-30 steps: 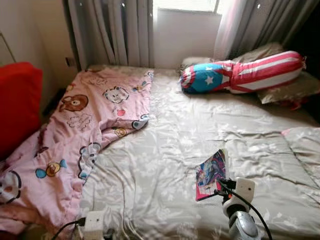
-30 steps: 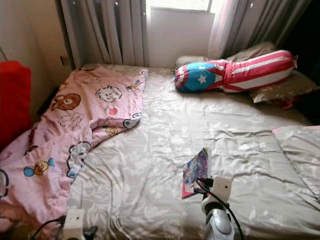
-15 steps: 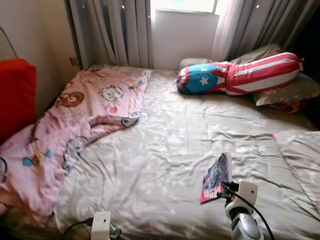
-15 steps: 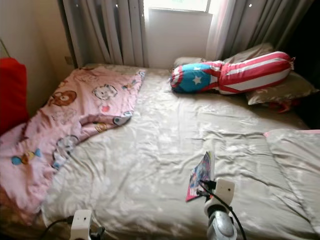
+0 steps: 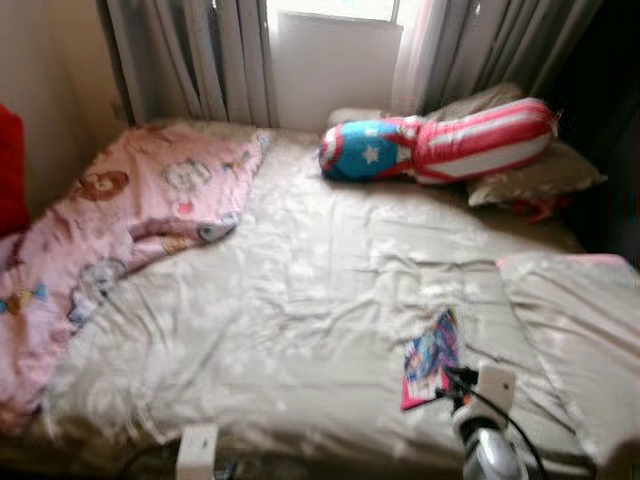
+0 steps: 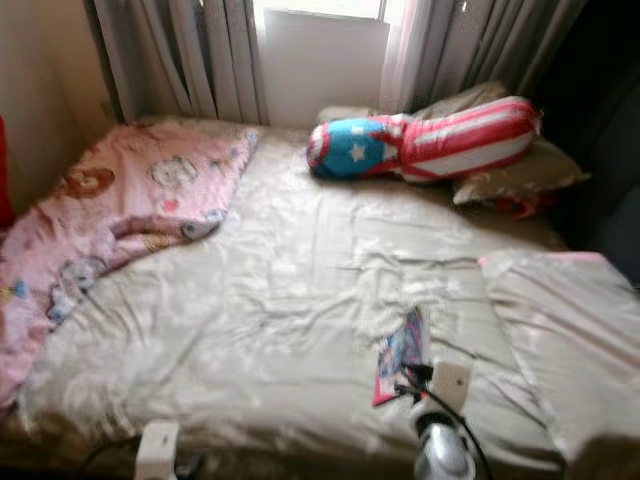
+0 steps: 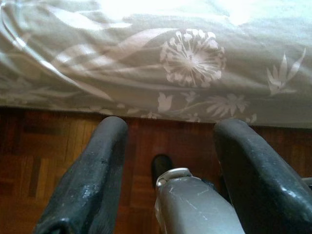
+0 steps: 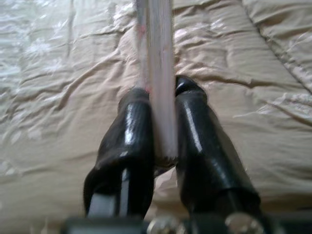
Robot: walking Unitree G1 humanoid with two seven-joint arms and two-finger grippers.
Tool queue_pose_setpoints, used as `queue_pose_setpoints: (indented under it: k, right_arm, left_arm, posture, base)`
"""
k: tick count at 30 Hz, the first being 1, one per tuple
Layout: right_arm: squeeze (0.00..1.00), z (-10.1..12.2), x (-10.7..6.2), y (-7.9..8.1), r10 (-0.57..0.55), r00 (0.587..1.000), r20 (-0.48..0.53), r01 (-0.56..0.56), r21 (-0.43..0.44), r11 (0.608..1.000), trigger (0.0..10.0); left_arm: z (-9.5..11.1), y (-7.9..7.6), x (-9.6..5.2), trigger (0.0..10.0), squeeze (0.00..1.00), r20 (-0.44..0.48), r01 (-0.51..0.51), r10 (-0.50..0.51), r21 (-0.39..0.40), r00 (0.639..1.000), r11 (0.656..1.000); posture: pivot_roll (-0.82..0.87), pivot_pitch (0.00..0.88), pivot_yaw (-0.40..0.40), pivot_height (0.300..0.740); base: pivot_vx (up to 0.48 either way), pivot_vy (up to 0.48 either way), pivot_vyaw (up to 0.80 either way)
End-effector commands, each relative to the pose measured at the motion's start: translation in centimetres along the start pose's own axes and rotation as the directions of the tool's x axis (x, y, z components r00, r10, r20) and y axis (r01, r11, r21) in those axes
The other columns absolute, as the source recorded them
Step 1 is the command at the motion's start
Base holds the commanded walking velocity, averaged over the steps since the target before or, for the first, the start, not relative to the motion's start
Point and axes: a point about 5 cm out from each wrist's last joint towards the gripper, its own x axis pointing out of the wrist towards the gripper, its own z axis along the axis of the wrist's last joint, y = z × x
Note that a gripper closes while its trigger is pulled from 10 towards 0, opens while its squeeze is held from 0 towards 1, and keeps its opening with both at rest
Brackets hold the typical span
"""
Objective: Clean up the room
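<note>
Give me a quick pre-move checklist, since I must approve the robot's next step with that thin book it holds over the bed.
1. Grip: right gripper is shut on the colourful book, pinched edge-on between its fingers: ok.
2. Book off the surface: whether it hangs above the grey bedspread or rests on it: cannot tell.
3. Left gripper free: open, empty, low by the bed's edge over the wooden floor: ok.
4. Stable view: head pictures are blurred: not ok.
5. Bed tidy: pink cartoon blanket lies rumpled and hangs over the bed's side: not ok.
6. Place to put the book: none visible: cannot tell.
</note>
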Motion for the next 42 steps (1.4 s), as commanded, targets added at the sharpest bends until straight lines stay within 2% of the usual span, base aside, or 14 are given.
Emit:
queue_pose_setpoints:
  k: [1,9,24,33,42]
  right_arm:
    - [0.0,1.1,0.35,-0.32,-0.001,0.999,0.047,0.001,-0.01,1.0,10.0]
    - [0.0,1.04,0.37,-0.42,-0.004,0.999,0.043,0.005,-0.01,1.0,10.0]
    - [0.0,0.99,0.39,-0.52,-0.008,0.999,0.038,0.008,-0.009,1.0,10.0]
    - [0.0,0.98,0.42,-0.51,-0.008,0.999,0.034,0.008,-0.01,1.0,10.0]
    - [0.0,0.94,0.39,-0.39,-0.002,0.999,0.032,0.002,-0.01,1.0,10.0]
  left_arm:
    - [0.1,-0.48,0.07,10.0,0.0,-0.001,0.007,-0.007,-0.009,1.0,1.0]
    - [0.07,-0.48,0.07,10.0,0.0,-0.004,0.006,-0.006,-0.012,1.0,1.0]
    - [-0.15,-0.38,0.01,10.0,0.0,-0.011,0.005,-0.005,-0.008,1.0,1.0]
    - [-0.25,-0.45,0.0,10.0,0.0,-0.017,0.005,-0.005,-0.01,1.0,1.0]
    - [-0.4,-0.36,-0.05,10.0,0.0,-0.021,0.002,-0.002,-0.017,1.0,1.0]
  posture:
    - [-0.01,0.0,-0.089,0.74]
    - [-0.02,0.0,-0.089,0.74]
    - [-0.02,0.0,-0.09,0.74]
    - [-0.02,0.0,-0.092,0.74]
    - [-0.02,0.0,-0.092,0.74]
  base:
    - [0.0,-0.285,0.0]
    - [0.0,-0.27,0.0]
    - [0.0,0.0,0.0]
    - [0.0,-0.437,0.0]
    - [0.0,0.0,0.0]
